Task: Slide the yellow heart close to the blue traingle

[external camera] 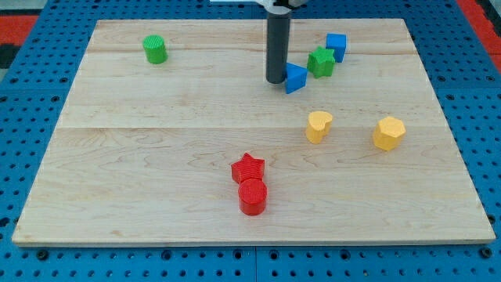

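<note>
Green cylinder (156,49) seen near board's top left, alone. Green star (321,62) touching blue cube (337,45) at view's top right. Yellow hexagon (388,133) at right. Red star (248,168) set against red cylinder (253,197) low centre. Wooden board (156,188) laid on blue pegboard (23,102).

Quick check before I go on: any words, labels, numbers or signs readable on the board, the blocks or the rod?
None: no text, label, number or sign shows anywhere.
The pale wooden board is bare wood grain.
The yellow heart block and the blue triangle block are plain.
My tip carries no marking.
</note>
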